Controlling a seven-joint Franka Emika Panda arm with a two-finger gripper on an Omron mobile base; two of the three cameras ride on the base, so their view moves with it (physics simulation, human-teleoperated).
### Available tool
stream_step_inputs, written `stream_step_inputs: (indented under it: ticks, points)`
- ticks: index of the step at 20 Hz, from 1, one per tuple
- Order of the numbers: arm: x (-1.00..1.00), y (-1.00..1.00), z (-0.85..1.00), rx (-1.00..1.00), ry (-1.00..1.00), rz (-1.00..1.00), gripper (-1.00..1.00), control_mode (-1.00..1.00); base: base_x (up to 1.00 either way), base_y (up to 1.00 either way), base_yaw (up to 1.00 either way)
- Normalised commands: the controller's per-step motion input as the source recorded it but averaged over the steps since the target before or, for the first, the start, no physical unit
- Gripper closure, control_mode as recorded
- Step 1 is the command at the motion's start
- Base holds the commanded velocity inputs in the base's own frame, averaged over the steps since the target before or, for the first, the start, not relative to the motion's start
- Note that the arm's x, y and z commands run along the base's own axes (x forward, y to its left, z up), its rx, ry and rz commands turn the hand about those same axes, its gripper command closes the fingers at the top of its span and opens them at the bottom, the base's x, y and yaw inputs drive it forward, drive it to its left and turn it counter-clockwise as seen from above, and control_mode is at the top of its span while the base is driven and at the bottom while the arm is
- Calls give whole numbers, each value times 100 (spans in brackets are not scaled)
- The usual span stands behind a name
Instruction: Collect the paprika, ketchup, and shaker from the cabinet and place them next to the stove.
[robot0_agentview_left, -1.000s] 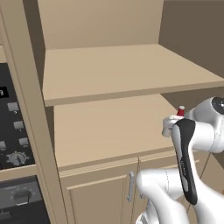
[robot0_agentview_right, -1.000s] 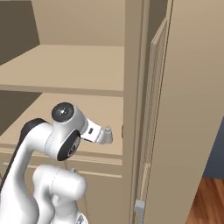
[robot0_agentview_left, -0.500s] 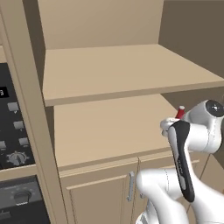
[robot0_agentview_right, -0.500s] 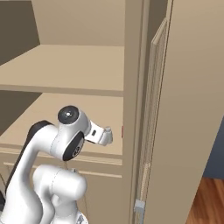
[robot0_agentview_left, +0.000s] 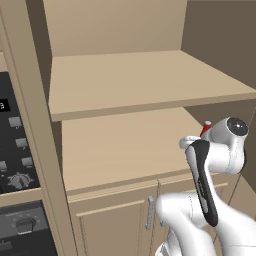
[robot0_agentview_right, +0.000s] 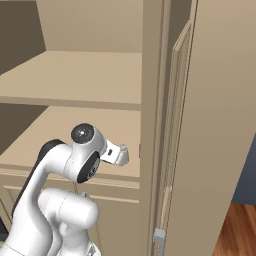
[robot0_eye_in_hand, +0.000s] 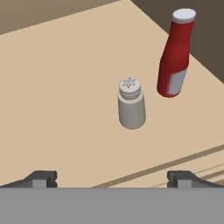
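In the hand view my gripper (robot0_eye_in_hand: 111, 179) is open, its two dark fingertips (robot0_eye_in_hand: 40, 178) wide apart low in the picture. Beyond them, on the cabinet's lower shelf (robot0_eye_in_hand: 57, 87), stands the shaker (robot0_eye_in_hand: 131, 104), small, pale grey, with a perforated top. Past it and to its right is the ketchup (robot0_eye_in_hand: 175, 57), a slim red bottle with a white cap, near the shelf's shadowed side. Nothing sits between the fingers. In the left base view the ketchup (robot0_agentview_left: 205, 129) peeks out behind my arm. The paprika and the stove are out of view.
The cabinet (robot0_agentview_left: 125, 145) has a second deep shelf (robot0_agentview_left: 140, 80) overhanging the lower one. Below are small doors with a bar handle (robot0_agentview_left: 149, 219). A dark oven panel with knobs (robot0_agentview_left: 17, 165) is at left. A tall beige side panel (robot0_agentview_right: 210, 125) closes off the right.
The arm's upper joint has shifted slightly toward the shelf. The gripper has stayed open.
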Motion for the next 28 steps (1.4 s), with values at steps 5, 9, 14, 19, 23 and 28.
stream_step_inputs:
  ticks: [5, 9, 14, 19, 23, 28]
  points:
    - [26, -11, -6, 0, 0, 0, -100, -100, 0, 0, 0]
    - [19, -21, -4, 0, 0, 0, -100, -100, 0, 0, 0]
    - [14, -17, -8, 0, 0, 0, -100, -100, 0, 0, 0]
    - [9, -6, -14, 0, 0, 0, -100, -100, 0, 0, 0]
    - [7, 0, -11, 0, 0, 0, -100, -100, 0, 0, 0]
    - [3, -4, -6, 0, 0, 0, -100, -100, 0, 0, 0]
